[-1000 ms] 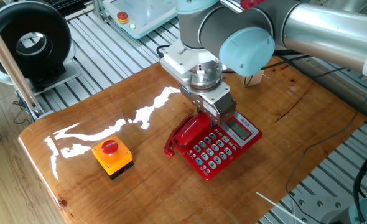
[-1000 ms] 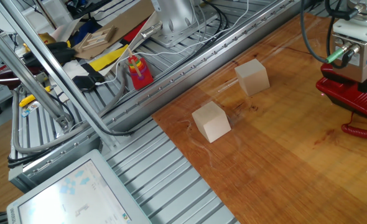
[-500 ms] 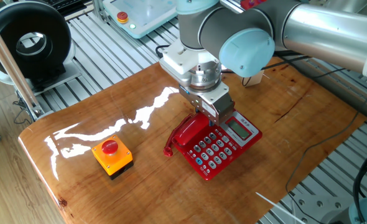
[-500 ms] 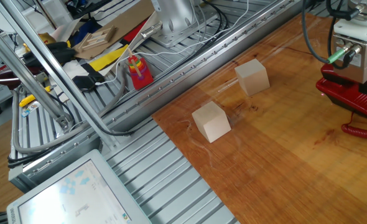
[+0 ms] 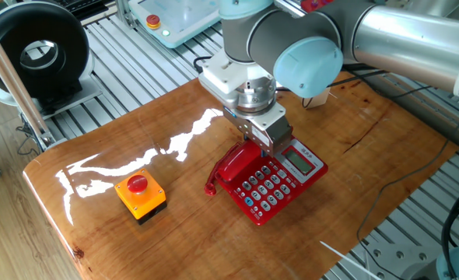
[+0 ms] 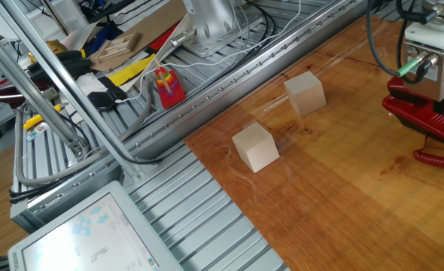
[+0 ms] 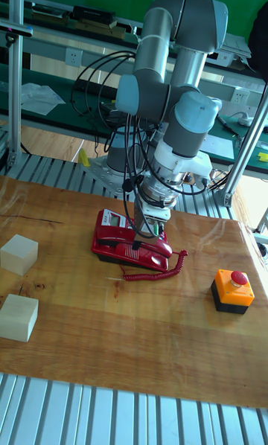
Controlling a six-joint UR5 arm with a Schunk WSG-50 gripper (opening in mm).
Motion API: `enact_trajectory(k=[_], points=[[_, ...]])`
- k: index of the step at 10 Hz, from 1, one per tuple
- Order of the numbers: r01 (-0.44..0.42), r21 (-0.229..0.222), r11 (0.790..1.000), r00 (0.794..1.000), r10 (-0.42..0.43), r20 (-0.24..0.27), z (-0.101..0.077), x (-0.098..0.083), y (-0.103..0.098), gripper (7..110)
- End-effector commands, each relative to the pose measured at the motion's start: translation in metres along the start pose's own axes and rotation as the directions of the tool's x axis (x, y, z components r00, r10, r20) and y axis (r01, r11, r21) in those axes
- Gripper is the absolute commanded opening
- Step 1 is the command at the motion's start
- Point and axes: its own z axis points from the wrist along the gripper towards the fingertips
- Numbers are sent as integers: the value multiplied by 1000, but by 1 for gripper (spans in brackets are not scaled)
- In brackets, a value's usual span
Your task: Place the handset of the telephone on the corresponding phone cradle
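single arm reaches in from upper right of one fixed view, elbow bent, wrist vertical. gripper point(image 5: 262, 145) points straight down, low over surface. fingers hidden; open or closed unclear.

One fixed view looks down from high beside the table point(image 5: 97, 155). The other sits low at the opposite edge, sharing the telephone point(image 6: 433, 124). The tall view faces the arm frontally from farther back.

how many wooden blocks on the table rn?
2. One wooden block sits nearer the telephone, the other block toward the table edge by the slatted frame. Both show at the left of the tall view too.
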Motion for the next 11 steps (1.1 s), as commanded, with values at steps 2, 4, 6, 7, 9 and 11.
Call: enact_trajectory(k=[2, 4, 6, 7, 9, 11], points=[[-10, 4, 1000, 1000, 9, 12, -1, -2, -2, 7], [-3, 2, 1000, 1000, 3, 10, 0, -1, -1, 7], [-5, 16, 1000, 1000, 5, 9, 0, -1, -5, 7], [-10, 41, 999, 1000, 10, 9, 0, -1, -11, 7], [16, 49, 999, 1000, -16, 8, 0, 0, -13, 7], [35, 26, 999, 999, -35, 14, 1, -1, -7, 22]])
